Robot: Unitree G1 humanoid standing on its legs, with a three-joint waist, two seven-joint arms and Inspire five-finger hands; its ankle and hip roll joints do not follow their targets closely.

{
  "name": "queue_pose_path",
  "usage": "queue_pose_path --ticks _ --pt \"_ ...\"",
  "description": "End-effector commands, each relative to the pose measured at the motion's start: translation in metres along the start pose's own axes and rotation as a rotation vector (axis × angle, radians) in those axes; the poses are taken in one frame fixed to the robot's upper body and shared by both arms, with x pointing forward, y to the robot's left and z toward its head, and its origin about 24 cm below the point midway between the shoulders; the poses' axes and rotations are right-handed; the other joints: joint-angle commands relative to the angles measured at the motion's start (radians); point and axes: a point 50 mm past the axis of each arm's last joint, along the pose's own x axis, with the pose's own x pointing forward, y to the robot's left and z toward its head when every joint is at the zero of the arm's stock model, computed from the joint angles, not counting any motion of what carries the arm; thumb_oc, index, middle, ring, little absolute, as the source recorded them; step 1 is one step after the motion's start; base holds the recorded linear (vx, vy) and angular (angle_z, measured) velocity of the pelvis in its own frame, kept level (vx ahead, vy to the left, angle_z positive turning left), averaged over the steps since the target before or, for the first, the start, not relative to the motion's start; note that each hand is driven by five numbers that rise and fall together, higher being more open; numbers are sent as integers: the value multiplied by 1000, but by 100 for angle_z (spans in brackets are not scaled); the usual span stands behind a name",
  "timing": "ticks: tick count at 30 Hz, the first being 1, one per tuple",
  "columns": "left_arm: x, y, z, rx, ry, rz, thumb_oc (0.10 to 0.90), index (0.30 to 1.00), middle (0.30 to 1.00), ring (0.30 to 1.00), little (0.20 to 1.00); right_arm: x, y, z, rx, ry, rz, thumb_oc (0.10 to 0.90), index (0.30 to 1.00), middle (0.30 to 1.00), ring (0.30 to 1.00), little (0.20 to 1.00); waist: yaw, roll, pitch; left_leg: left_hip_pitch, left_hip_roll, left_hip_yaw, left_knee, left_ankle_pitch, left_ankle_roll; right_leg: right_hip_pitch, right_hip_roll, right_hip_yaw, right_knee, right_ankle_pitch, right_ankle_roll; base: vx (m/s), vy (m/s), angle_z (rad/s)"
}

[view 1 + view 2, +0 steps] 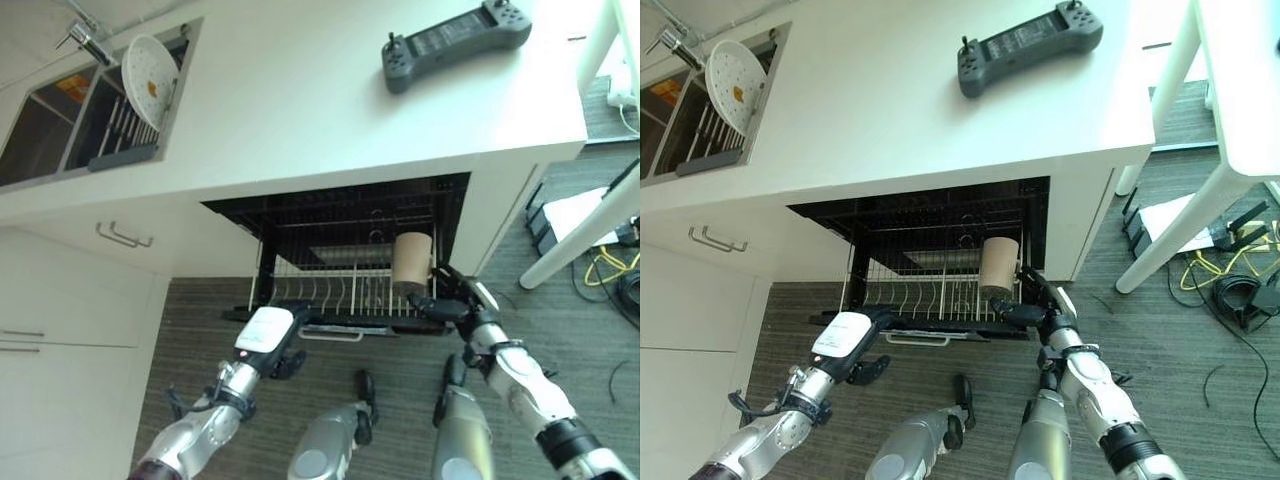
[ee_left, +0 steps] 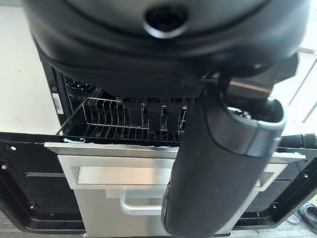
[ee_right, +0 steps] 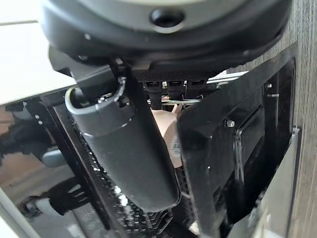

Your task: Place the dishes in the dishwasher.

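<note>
At the far left, a white plate (image 1: 148, 68) stands on edge in the sink rack (image 1: 120, 125), set into the white tabletop (image 1: 300, 100), still waiting to be loaded. Below and to its right, the left hand (image 1: 268, 335) hovers just in front of the lowered dishwasher door (image 2: 148, 183); its own wrist view shows the thumb standing straight and nothing in the grasp, so it reads as released. Further right, the dishwasher rack (image 1: 340, 290) is drawn out, with a tan cup (image 1: 411, 260) lying on its side at its right end. The right hand (image 1: 452, 300) reaches in just beside that cup, but whether its fingers are wrapped around the cup or only near it I cannot tell. On the tabletop above lies a dark handheld controller (image 1: 455, 42), well apart from the work. The step in hand looks like seating the cup in the rack; to do it well, the right hand should settle the cup between the tines, let go only once it stands steady, then draw straight back so as not to knock it or catch the wire. The head views give the whole layout, plate, cup and both arms at once, while the left wrist view adds the door's steel front and pull handle (image 2: 136, 206), and the right wrist view offers a close glimpse of the cup's pale side (image 3: 166, 131) behind the thumb.
</note>
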Motion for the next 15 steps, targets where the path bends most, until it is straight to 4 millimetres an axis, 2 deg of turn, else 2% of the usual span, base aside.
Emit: queue_pose_path --ticks 1,7,11,15 --pt "-5 18 -1 76 -70 28 800 900 900 900 900 2 134 82 126 -366 494 800 900 900 900 900 70 -29 -50 -93 -27 -18 142 -214 29 80 -116 -1 86 -257 119 -9 -21 5" --pt "-3 17 -4 92 -57 32 800 900 900 900 900 3 132 86 151 -409 461 800 900 900 900 900 72 -43 -37 -98 -22 -23 142 -212 31 79 -112 -5 86 -252 118 -13 -41 5" --pt "-4 15 -9 89 -19 44 800 900 900 900 900 -4 134 103 208 -529 483 800 900 900 900 900 71 -58 -34 -85 -15 -26 142 -218 33 94 -105 -11 86 -259 115 -6 -56 1" --pt "-11 15 -24 23 98 153 800 900 900 900 900 -21 131 124 244 -675 509 800 900 900 900 900 73 -88 -80 -34 -7 -28 142 -229 41 148 -88 -21 86 -284 99 37 -63 -2"
